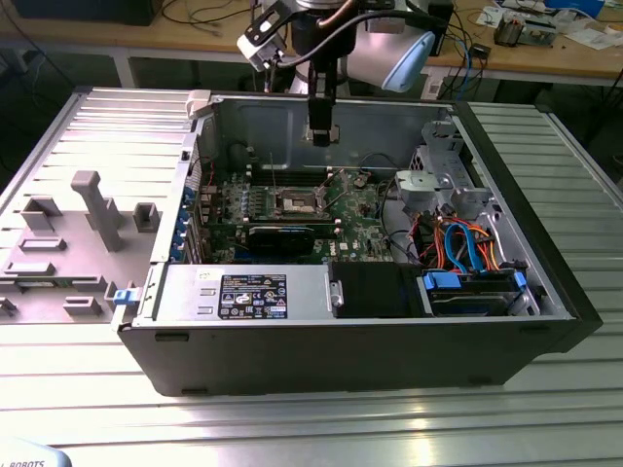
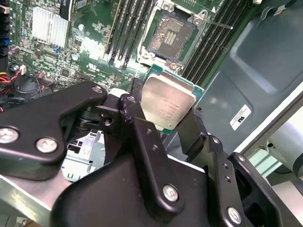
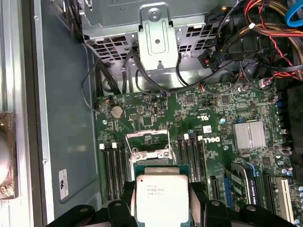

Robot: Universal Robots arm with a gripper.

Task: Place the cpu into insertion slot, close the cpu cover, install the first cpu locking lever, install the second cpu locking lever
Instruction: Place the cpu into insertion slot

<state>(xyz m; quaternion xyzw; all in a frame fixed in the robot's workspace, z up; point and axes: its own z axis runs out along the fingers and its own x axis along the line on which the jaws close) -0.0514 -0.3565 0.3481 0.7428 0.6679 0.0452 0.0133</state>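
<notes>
Hanging in the upper middle of the exterior view over the open computer case (image 1: pixel 341 350), the gripper (image 1: pixel 320 134) is clamped on the cpu (image 2: pixel 168 101), which sits well above the bare insertion slot (image 1: pixel 297 202) near that view's centre.

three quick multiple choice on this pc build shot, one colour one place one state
1. The motherboard is: A green, B red, C white.
2. The cpu is: A flat on the motherboard, B held in the gripper, C outside the case.
3. The insertion slot is: A covered, B holding a chip, C open and empty.

Answers:
1. A, the board is green in both wrist views.
2. B, the gripper clamps the chip's edges above the board.
3. C, bare contacts show in the second wrist view.
</notes>
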